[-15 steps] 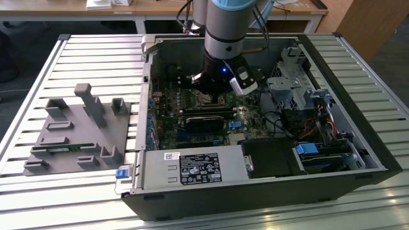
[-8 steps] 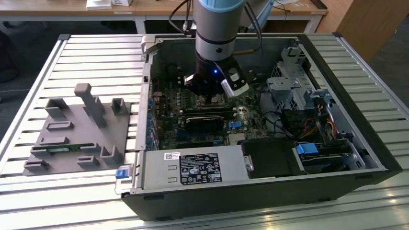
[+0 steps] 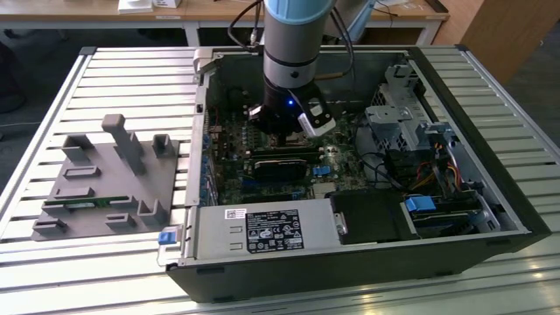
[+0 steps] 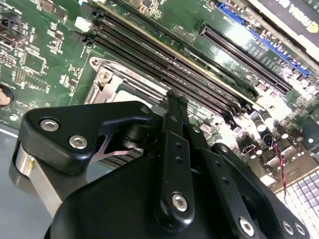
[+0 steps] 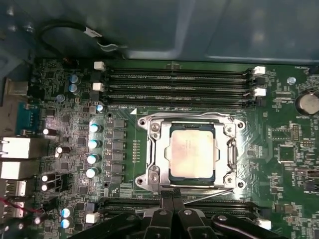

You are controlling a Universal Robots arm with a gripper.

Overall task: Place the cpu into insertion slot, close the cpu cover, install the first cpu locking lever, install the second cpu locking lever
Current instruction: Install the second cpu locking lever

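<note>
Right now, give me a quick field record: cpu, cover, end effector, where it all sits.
cpu: seated in the slot, silvery top showing
cover: down flat around the cpu
end effector: fingers together, holding nothing, tips at the socket's edge
location: green motherboard inside the open case
memory slots: mostly empty, beside the socket

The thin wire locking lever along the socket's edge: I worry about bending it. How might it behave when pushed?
The thin silvery wire locking lever looks springy rather than stiff, being long and slender. Its smooth metal may slip off the black gripper. It lies beside the square metal cover frame, so it probably pivots rather than slides.
</note>
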